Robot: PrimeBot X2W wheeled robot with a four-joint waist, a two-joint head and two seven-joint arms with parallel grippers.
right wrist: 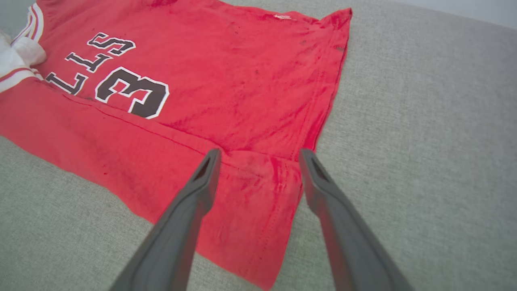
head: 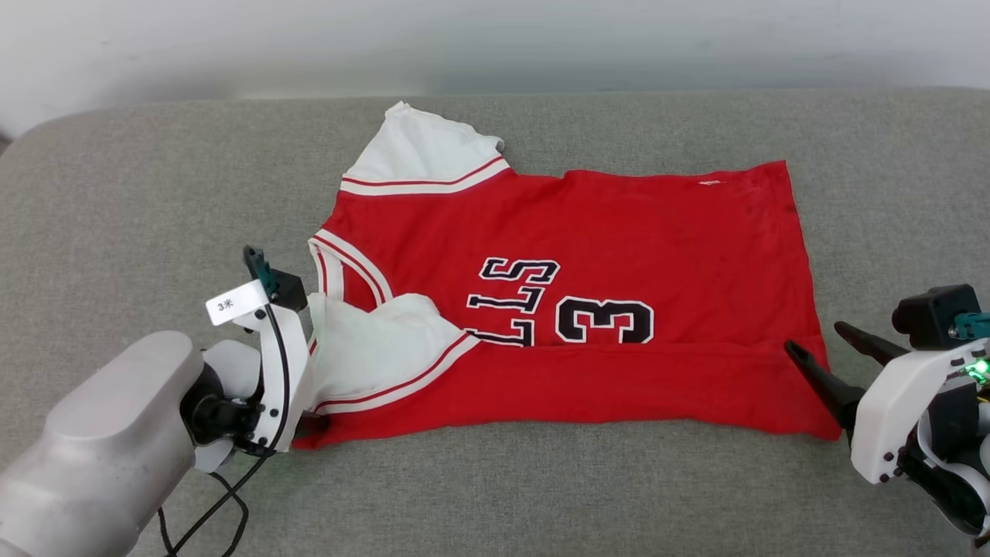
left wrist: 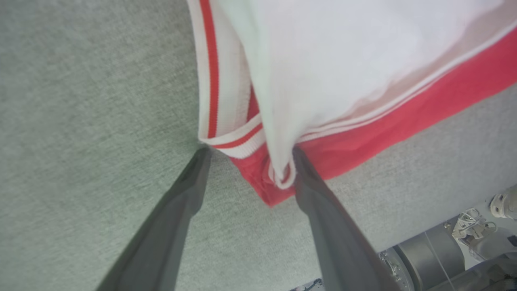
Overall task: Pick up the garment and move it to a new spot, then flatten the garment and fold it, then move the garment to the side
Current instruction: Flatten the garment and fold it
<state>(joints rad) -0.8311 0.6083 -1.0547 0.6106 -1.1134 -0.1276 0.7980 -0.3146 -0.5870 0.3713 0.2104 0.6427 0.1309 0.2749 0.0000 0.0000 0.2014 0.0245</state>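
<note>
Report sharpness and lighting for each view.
Head view: soft even light, garment sharp, lettering crisp. Left wrist view: white sleeve near the lens, blurred and washed out. Right wrist view: garment sharp, right gripper's fingers slightly soft.

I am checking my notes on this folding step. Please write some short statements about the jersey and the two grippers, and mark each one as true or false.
1. The garment lies on a grey cushion. True.
2. Both grippers are shut on cloth. False: the left gripper and the right gripper both have their jaws apart.
3. The near long edge is folded up over part of the black lettering. True.
4. Both sleeves are spread out away from the body. False: the near sleeve lies folded over the red front, and the far sleeve sticks out.
5. The right gripper is at the collar end. False: it is at the hem corner, and the left gripper is by the collar.
</note>
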